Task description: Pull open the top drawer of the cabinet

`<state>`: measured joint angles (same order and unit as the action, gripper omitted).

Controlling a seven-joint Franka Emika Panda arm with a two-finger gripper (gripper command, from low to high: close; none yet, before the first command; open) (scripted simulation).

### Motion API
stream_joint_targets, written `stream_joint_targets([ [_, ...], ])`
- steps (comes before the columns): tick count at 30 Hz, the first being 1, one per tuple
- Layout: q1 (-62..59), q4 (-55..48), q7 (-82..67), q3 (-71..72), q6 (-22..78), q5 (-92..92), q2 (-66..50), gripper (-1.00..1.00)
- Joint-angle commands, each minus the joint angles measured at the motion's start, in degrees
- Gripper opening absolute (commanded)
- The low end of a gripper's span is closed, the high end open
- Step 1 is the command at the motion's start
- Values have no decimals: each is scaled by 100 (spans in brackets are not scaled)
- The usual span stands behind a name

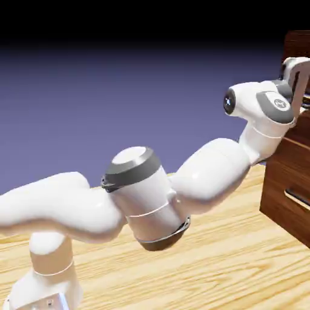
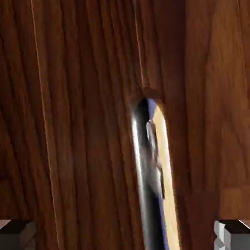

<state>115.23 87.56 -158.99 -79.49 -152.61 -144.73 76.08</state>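
In the exterior view, the white arm (image 1: 148,197) comes up from the lower left, crosses over the light wood table (image 1: 242,266) and reaches to the cabinet (image 1: 275,181), a tall dark reddish-brown wood-grain box that is cut off by the exterior view's right edge. The hand end of the arm is at the cabinet's upper part, in front of the top drawer, and hides much of that area. Lower down, a second drawer front carries its own slim silver handle (image 1: 298,199), in plain sight below the arm. The table's far edge runs behind the arm, with the blue-violet backdrop (image 1: 121,109) beyond it. The tool's fingertips cannot be made out from this side.

In the hand view, dark wood grain fills the picture. The top drawer (image 2: 93,122) faces the camera, and its shiny metal bar handle (image 2: 151,171) runs from near the middle down to the bottom edge, leaning slightly. The tool (image 2: 125,235) is wide open, one grey fingertip at each side of the bottom edge, with the bar between them and well apart from both. It has hold of nothing.
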Motion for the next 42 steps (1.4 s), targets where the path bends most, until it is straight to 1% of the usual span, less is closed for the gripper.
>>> stream_joint_targets([
  [1,146,-207,-94,-28,-57,45,18,0],
  [8,1085,-1542,-702,-211,-427,334,131,0],
  [9,1085,-1542,-702,-211,-427,334,131,-100],
  [10,1085,-1542,-702,-211,-427,334,131,-100],
  [26,-854,1780,-699,929,1043,-216,1167,-100],
  [42,-3527,5099,-355,1632,1731,449,1596,-100],
])
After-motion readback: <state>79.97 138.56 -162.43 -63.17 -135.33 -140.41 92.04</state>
